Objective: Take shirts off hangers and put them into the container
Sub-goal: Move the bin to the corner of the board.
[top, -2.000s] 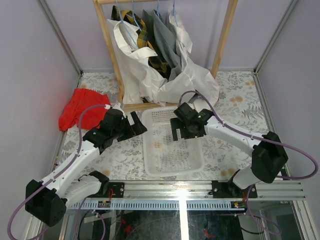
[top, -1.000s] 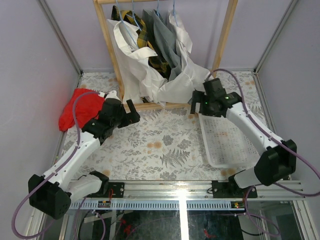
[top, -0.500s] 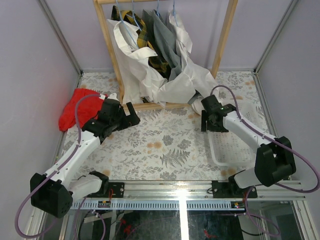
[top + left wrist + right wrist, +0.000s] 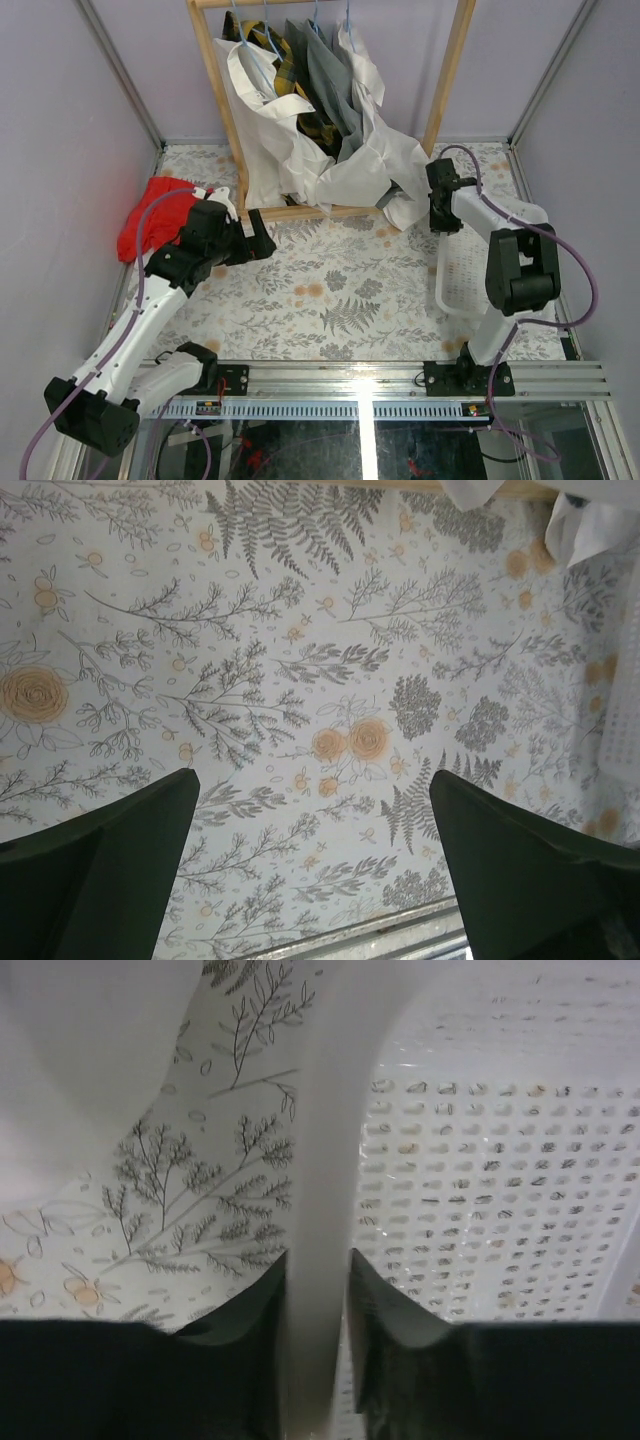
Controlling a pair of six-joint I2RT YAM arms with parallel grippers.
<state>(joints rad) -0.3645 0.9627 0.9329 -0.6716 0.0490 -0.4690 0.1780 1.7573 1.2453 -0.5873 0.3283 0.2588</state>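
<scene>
White container (image 4: 463, 288), long axis seemingly near-far

White perforated basket (image 4: 462, 285), red cloth (image 4: 150, 218), grey-and-orange floral table (image 4: 330, 290)

The basket (image 4: 318, 1160) is white plastic, smooth with a bit of sheen on the rim, and the walls and floor are punched full of small holes. The shirts (image 4: 370, 165) are all soft matt cloth and pretty creased: plain white, flat grey, and one woven yellow-and-black plaid. The hangers (image 4: 266, 22) look like thin light-blue wire. The rack (image 4: 450, 70) is pale smooth wood. The worktop (image 4: 330, 290) has a matt floral-print cover. The red cloth (image 4: 150, 215) at the left edge is crumpled and matt. The left gripper (image 4: 312, 820) is dark matt plastic. The rail (image 4: 380, 385) along the near edge is shiny ribbed metal.
</scene>
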